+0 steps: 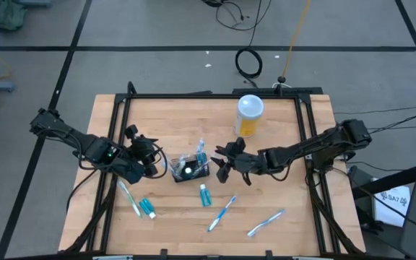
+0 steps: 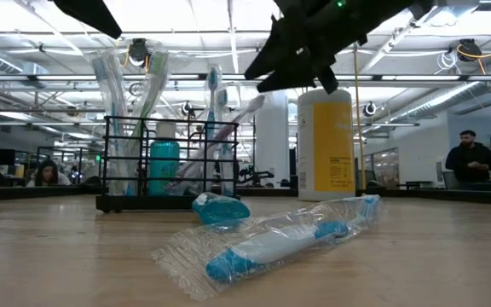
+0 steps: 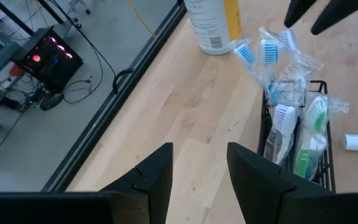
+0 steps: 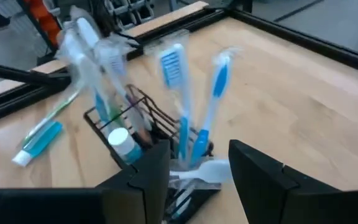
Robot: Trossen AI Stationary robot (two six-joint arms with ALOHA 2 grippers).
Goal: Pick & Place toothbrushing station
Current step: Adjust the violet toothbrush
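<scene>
Basket point(image 1: 191, 170) stands mid-worktop point(image 1: 165, 123), holding upright wrapped brushes point(image 3: 283, 127) and a teal tube point(image 2: 164, 165). Left end effector point(image 1: 152, 165) hangs beside it, open and empty; right end effector point(image 1: 222, 160) hovers at its other side, also open and empty. Three brushes point(image 1: 222, 214) and two tubes point(image 1: 205, 195) lie on the pale wood, a canister point(image 1: 249, 115) behind. Beyond is grey floor, cables, and an office with seated people.

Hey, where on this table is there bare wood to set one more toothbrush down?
Free: the far left corner of the table, left of the yellow-and-white canister, and the right side beyond the right gripper. Crowded: around the wire basket, with both grippers beside it, the left gripper, and the near edge's loose toothbrushes and tubes.
</scene>
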